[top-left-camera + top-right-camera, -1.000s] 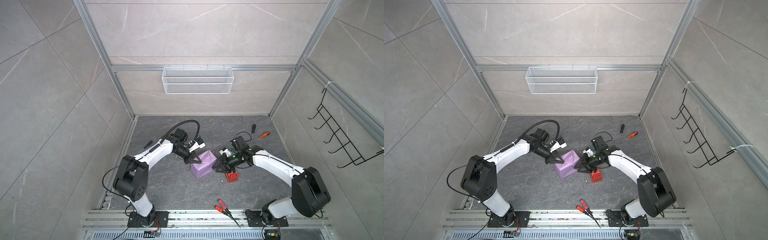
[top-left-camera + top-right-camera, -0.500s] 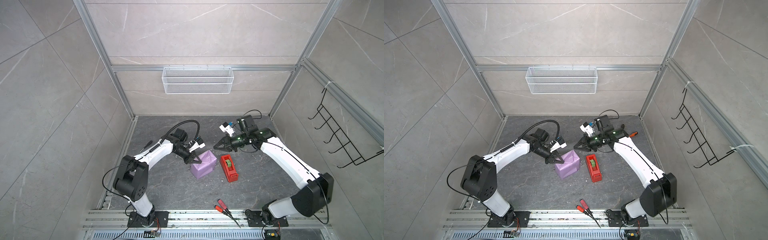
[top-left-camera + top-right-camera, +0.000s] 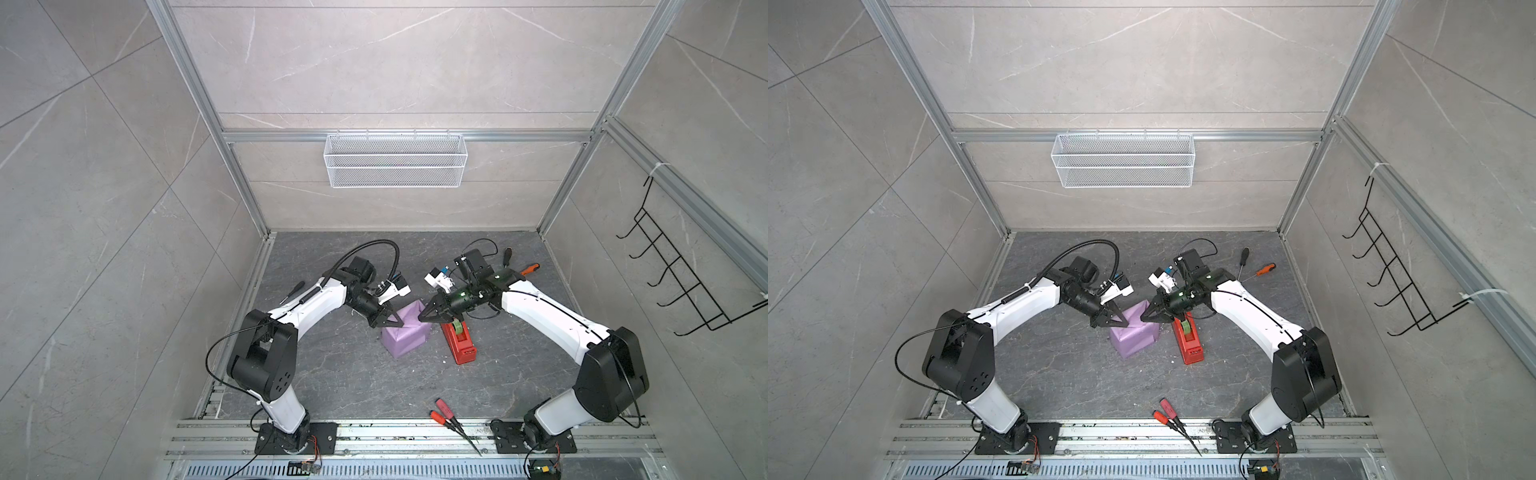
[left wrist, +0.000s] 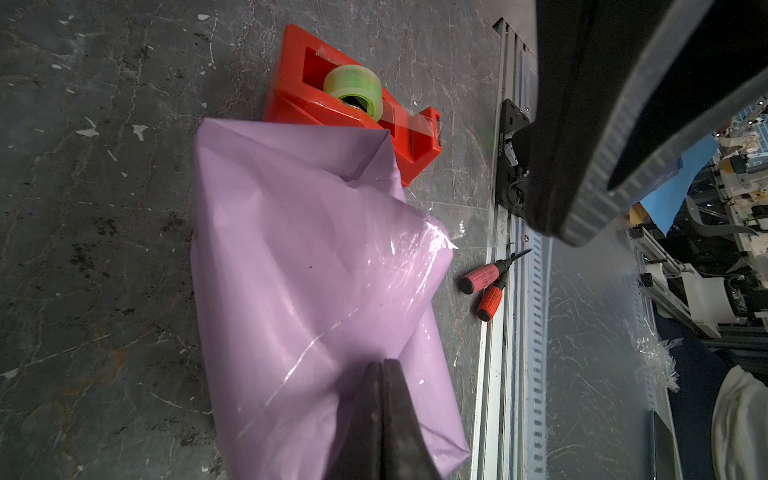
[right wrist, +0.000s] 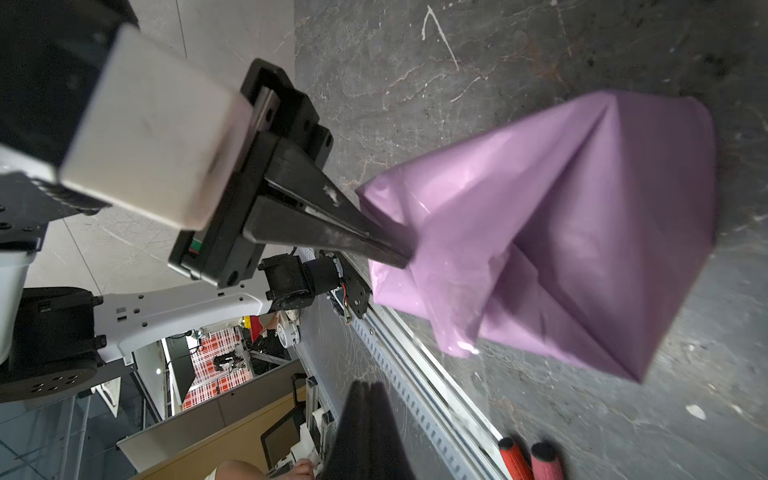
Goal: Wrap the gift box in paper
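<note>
The paper (image 3: 405, 338) (image 3: 1133, 336) is folded lilac side out into a box-shaped parcel on the grey floor. The gift box is hidden inside it. My left gripper (image 3: 397, 324) (image 4: 381, 368) is shut, and its tips press on a fold at the parcel's upper left (image 5: 407, 255). My right gripper (image 3: 422, 319) (image 5: 368, 388) is shut and hovers just right of the parcel's top, apart from the paper. A hazy strip of clear tape (image 4: 478, 224) sticks out from the parcel's corner.
A red tape dispenser (image 3: 459, 343) (image 4: 316, 104) with a green roll lies right of the parcel. Two red-handled tools (image 3: 446, 411) (image 4: 482, 282) lie near the front rail. Screwdrivers (image 3: 530, 269) lie at the back right, and a black one (image 3: 293, 291) lies on the left.
My right gripper lifted away toward the back and shut, then came back beside the parcel's top. The left gripper and the parcel have stayed put.
</note>
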You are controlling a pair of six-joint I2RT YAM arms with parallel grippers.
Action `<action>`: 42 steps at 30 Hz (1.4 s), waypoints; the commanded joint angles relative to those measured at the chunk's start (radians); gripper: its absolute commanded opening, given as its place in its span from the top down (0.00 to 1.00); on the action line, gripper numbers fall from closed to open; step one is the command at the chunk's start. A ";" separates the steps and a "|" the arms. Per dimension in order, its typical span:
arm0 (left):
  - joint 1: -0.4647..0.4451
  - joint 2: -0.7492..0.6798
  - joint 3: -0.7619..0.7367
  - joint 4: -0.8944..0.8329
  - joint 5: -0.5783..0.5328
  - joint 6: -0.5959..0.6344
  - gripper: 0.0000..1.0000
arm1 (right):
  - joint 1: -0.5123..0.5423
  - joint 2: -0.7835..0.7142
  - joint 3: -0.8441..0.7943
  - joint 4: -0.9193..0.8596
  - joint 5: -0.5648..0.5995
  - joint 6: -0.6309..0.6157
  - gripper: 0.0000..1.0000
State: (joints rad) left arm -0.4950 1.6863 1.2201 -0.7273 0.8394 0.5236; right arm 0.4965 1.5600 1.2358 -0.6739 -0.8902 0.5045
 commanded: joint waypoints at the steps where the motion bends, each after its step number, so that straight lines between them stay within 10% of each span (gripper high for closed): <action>1: -0.008 0.038 -0.024 -0.044 -0.082 0.009 1.00 | 0.008 0.035 0.012 0.053 -0.002 0.005 1.00; 42: -0.008 0.020 -0.043 -0.038 -0.092 0.019 1.00 | -0.049 0.022 -0.218 0.253 -0.076 0.009 1.00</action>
State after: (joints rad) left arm -0.4965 1.6852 1.2133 -0.7216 0.8482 0.5243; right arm 0.4568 1.5814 1.0264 -0.4133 -0.9440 0.5083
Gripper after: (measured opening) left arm 0.050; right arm 0.033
